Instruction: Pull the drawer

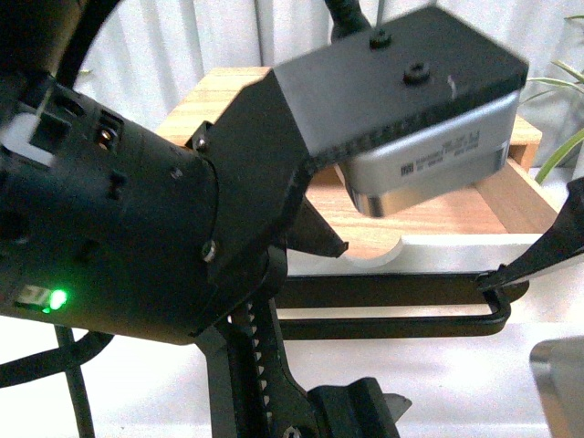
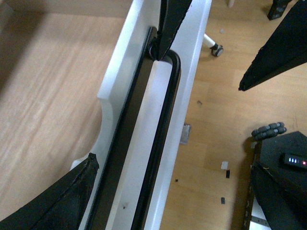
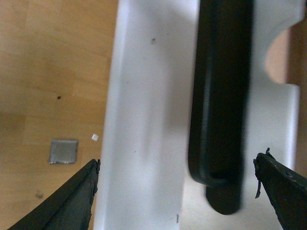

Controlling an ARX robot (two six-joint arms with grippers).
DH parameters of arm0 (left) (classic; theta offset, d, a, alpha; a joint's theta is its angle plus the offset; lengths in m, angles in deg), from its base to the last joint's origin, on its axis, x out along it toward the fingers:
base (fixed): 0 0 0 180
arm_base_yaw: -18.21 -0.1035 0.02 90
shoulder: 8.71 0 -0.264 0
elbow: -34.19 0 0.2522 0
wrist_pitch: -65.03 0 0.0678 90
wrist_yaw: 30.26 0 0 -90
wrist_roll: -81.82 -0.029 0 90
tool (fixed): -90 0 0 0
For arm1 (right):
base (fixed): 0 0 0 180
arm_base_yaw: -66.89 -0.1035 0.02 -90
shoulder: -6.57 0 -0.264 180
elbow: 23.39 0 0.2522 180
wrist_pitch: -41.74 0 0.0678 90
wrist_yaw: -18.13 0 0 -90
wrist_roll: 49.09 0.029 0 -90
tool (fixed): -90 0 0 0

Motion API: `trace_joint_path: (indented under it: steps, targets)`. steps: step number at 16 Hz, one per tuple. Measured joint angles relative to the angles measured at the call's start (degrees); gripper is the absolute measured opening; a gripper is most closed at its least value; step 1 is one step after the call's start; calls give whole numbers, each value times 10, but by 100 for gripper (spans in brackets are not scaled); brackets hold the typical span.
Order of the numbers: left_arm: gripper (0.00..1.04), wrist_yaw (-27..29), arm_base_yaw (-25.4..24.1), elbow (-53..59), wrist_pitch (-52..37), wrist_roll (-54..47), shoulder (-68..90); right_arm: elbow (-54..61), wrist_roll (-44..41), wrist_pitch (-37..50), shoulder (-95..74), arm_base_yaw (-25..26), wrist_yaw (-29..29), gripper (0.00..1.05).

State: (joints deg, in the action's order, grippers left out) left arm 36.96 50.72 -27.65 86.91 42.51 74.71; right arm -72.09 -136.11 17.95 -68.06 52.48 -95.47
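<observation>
The drawer [image 1: 438,246] has a white front, a half-round notch [image 1: 374,254] in its top edge and light wood inside [image 2: 43,96]. Its long black bar handle [image 1: 401,306] runs across the front. My left gripper [image 1: 360,324] is open and straddles the front and handle, one finger [image 2: 62,201] over the drawer's inside, the other [image 2: 276,191] out over the floor. My right gripper [image 3: 175,196] is open around the handle's end [image 3: 216,143]. One of its fingers [image 1: 538,260] has its tip at that end [image 2: 165,52]; whether it touches the handle I cannot tell.
The drawer belongs to a light wood cabinet [image 1: 210,100] standing before a pale curtain. Below is a wooden floor [image 2: 211,158] with a small metal plate [image 3: 64,151] and a caster wheel [image 2: 217,49]. Plant leaves [image 1: 561,119] show at the far right.
</observation>
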Motion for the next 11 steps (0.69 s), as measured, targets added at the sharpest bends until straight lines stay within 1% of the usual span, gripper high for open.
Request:
trace_joint_path:
  steps: [2, 4, 6, 7, 8, 9, 10, 11]
  targets:
    - [98, -12, -12, 0, -19, 18, -24, -26, 29, -4, 18, 18, -29, 98]
    - [98, -23, -40, 0, -56, 50, -41, -47, 84, 20, 21, 47, -63, 98]
    - [98, -36, -80, 0, -108, 103, -55, -63, 170, 62, 20, 82, -101, 98]
    - [98, -36, -101, 0, -141, 140, -65, -70, 224, 96, 20, 101, -109, 98]
    - [98, -29, -126, 5, -183, 174, -75, -72, 291, 139, 20, 119, -109, 98]
    - [98, -4, -153, 10, -217, 218, -80, -74, 361, 186, 16, 136, -94, 98]
    - [98, 30, -184, 21, -241, 261, -83, -78, 432, 227, 15, 153, -61, 98]
    - [98, 72, -212, 35, -251, 298, -83, -91, 541, 245, 12, 179, -13, 98]
